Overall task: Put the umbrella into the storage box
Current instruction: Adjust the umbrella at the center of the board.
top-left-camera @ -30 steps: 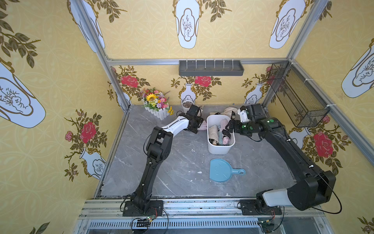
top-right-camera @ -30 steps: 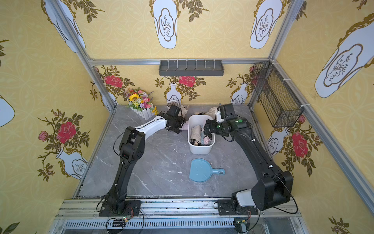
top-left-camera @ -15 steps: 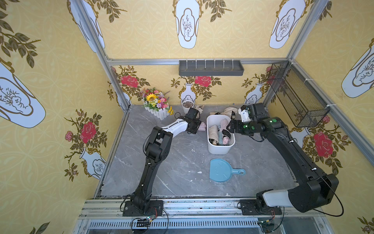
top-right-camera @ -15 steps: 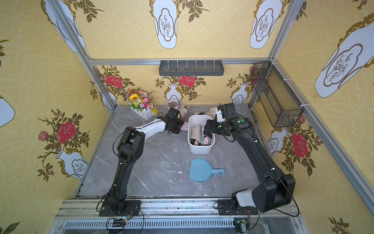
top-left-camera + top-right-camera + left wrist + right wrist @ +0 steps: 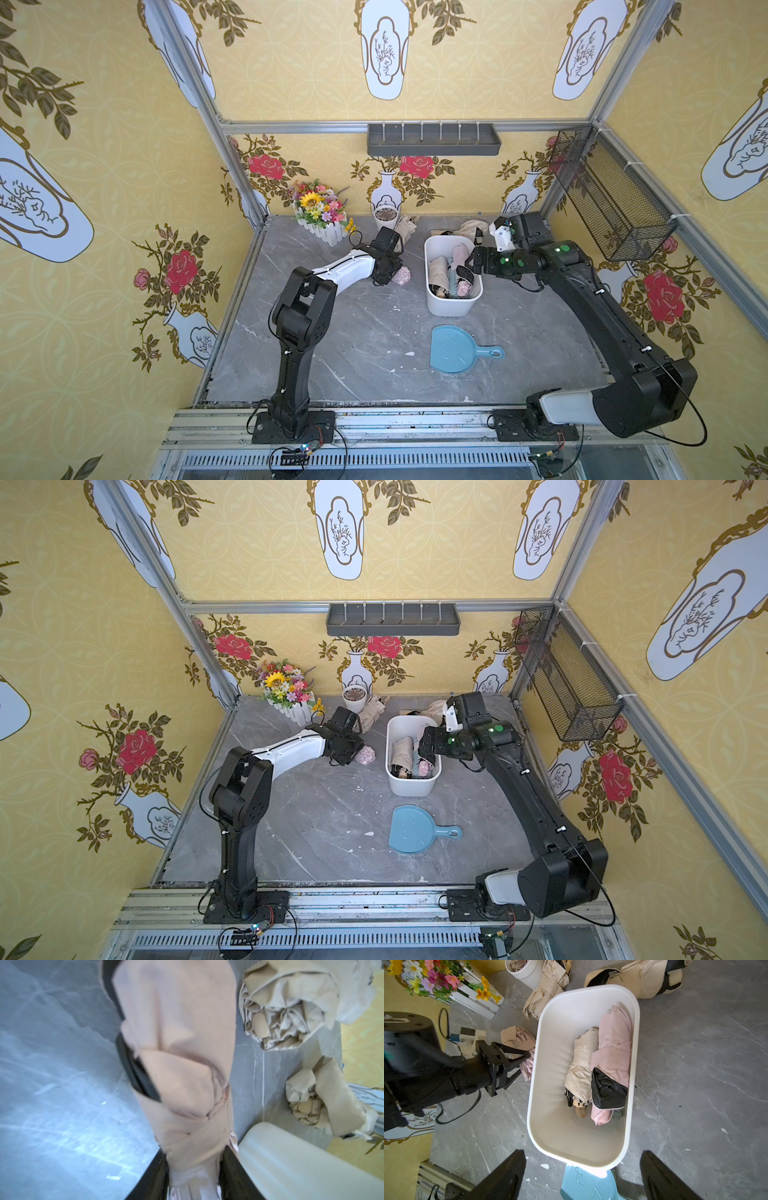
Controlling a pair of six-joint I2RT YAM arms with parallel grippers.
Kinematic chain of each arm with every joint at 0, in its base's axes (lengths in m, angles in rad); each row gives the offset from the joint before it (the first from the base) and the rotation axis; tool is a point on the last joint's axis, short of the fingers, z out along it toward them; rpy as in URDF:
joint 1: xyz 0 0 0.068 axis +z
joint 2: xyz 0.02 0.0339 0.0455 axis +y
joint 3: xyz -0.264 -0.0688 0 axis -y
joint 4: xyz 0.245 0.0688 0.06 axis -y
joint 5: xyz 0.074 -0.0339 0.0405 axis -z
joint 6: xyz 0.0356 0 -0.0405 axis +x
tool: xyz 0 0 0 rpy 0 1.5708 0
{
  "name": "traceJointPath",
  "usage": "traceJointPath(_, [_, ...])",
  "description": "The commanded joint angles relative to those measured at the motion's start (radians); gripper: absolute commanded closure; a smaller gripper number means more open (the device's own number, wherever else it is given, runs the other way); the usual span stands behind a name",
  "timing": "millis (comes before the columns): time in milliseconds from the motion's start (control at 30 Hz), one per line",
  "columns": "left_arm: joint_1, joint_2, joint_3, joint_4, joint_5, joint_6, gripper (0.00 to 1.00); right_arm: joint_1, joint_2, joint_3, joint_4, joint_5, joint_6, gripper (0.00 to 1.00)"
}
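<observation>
Right now my left gripper (image 5: 525,1061) is low over the grey marble table (image 5: 353,332), just beside the long left wall of the white smooth plastic storage box (image 5: 427,266). The pink folded cloth umbrella (image 5: 182,1064) lies on the table there, outside the box and almost touching it. It runs right between the two black fingers (image 5: 149,1178). In the left wrist view the cloth fills the whole gap and each finger presses a side of it, so the jaws are clamped on the umbrella. In both top views only its puffy end (image 5: 365,755) pokes out past the gripper.

My right gripper (image 5: 583,1152) hangs over the right side of the box, with its jaws wide apart and nothing between them.

Inside the box I can see a cream folded umbrella (image 5: 581,1068) and a second pink folded umbrella (image 5: 614,1049) lying side by side. Two more beige folded umbrellas (image 5: 548,987) lie on the table behind the box, one near a small round white pot (image 5: 385,216). A light blue plastic dustpan (image 5: 453,349) lies flat on the table in front of the box, well apart from both grippers
</observation>
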Motion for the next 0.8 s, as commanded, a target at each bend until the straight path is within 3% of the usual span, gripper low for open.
traceJointPath(0, [-0.001, -0.071, -0.067, -0.017, -0.01, 0.145, 0.65, 0.001, -0.005, -0.012, -0.015, -0.016, 0.002, 0.1])
traceJointPath(233, [-0.002, -0.182, -0.178, -0.085, 0.073, 0.278, 0.69, 0.001, -0.014, -0.032, -0.017, -0.029, 0.007, 0.1])
traceJointPath(333, [-0.004, -0.226, -0.242, -0.072, 0.086, 0.282, 0.62, 0.001, -0.017, -0.038, -0.012, -0.032, 0.01, 0.1])
traceJointPath(400, [-0.004, -0.241, -0.255, -0.064, 0.089, 0.282, 0.48, 0.002, -0.012, -0.041, -0.01, -0.037, 0.014, 0.1])
traceJointPath(500, [-0.008, -0.246, -0.246, -0.042, 0.098, 0.294, 0.37, 0.004, -0.003, -0.039, -0.007, -0.044, 0.019, 0.1])
traceJointPath(767, [-0.013, -0.127, -0.086, -0.168, -0.031, 0.368, 0.33, 0.012, 0.007, -0.033, -0.011, -0.046, 0.02, 0.1])
